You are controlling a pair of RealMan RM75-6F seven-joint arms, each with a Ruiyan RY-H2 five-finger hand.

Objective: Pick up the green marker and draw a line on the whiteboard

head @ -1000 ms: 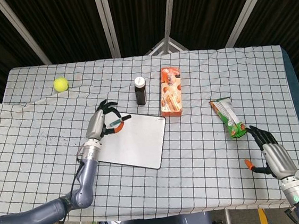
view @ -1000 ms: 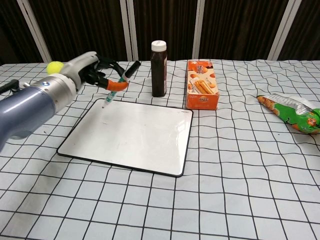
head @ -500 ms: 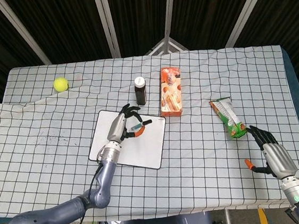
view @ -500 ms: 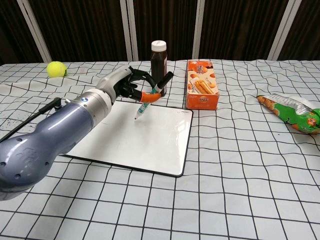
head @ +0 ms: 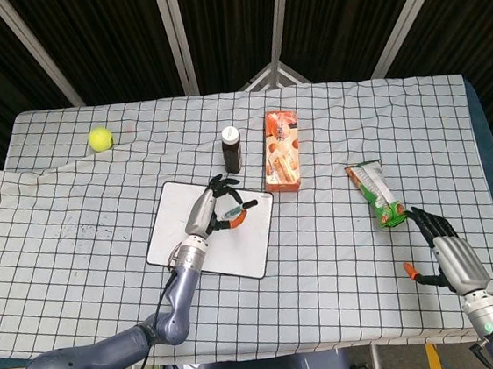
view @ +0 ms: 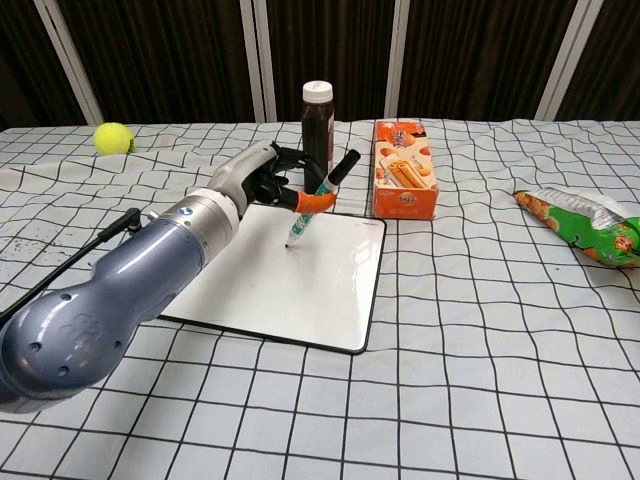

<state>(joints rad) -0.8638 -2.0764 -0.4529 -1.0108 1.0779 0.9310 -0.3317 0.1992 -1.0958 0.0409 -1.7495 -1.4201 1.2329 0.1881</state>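
My left hand [head: 207,213] sits over the upper middle of the whiteboard [head: 187,243], a little left of the centre of the head view, and it pinches the green marker [view: 318,203] between thumb and fingers. In the chest view the marker stands tilted, its dark cap end pointing up and to the right past the dark bottle [view: 318,136], its tip pointing down at the white surface near the board's far edge; I cannot tell whether the tip touches the board. The whiteboard lies flat on the checked tablecloth [head: 325,256], with my left forearm stretched across its near left corner. Behind the board stands the bottle, and just to its right lies an orange box [head: 282,150], running away from me. A yellow tennis ball [head: 100,139] rests in the upper left of the table, well apart from everything else. A green and orange snack bag [head: 376,194] lies toward the right side. My right hand [head: 447,256] is in the lower right of the head view, fingers loosely spread and holding nothing, just below the snack bag.
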